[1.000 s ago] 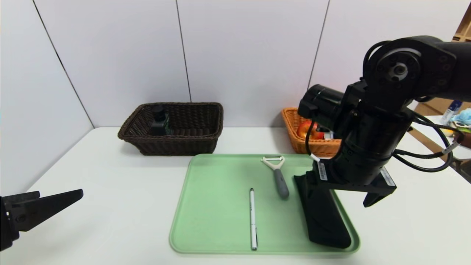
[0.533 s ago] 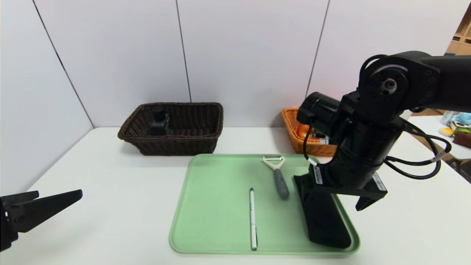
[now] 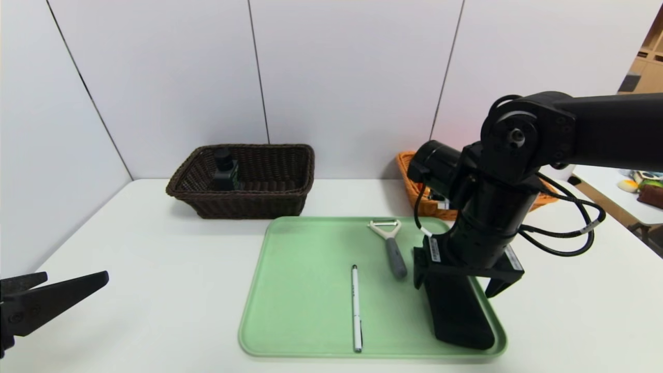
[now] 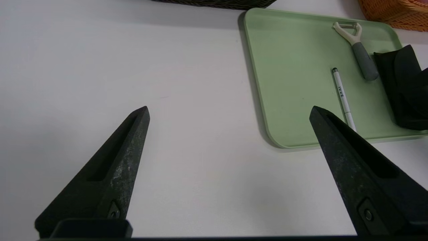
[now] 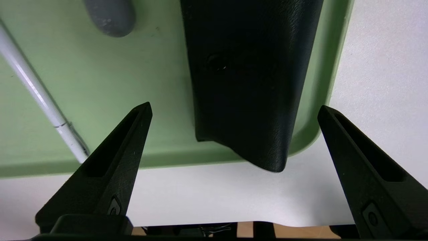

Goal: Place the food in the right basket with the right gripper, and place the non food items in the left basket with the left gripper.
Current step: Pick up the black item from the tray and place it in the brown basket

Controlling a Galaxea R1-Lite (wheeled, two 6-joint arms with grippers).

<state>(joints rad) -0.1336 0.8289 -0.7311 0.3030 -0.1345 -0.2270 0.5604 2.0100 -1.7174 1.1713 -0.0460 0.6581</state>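
Observation:
My right gripper (image 3: 457,280) is open and empty, low over the long black glasses case (image 3: 458,316); the case lies between its fingers in the right wrist view (image 5: 247,83). The white pen (image 3: 355,305) and the grey-handled peeler (image 3: 391,246) lie on the green tray (image 3: 305,290). The dark pump bottle (image 3: 225,168) stands in the dark brown basket (image 3: 279,181). My arm covers most of the orange basket (image 3: 412,176); the apple and peach are hidden. My left gripper (image 3: 72,282) is open and empty over bare table at the near left.
The white table (image 3: 171,269) runs to grey wall panels behind the baskets. In the left wrist view the tray (image 4: 284,83), pen (image 4: 342,97), peeler (image 4: 359,53) and case (image 4: 404,90) lie ahead of my open left gripper (image 4: 229,112). Clutter sits on another table at far right.
My right arm has come down and shifted slightly left over the case, now hiding the apple. My left gripper has dropped slightly.

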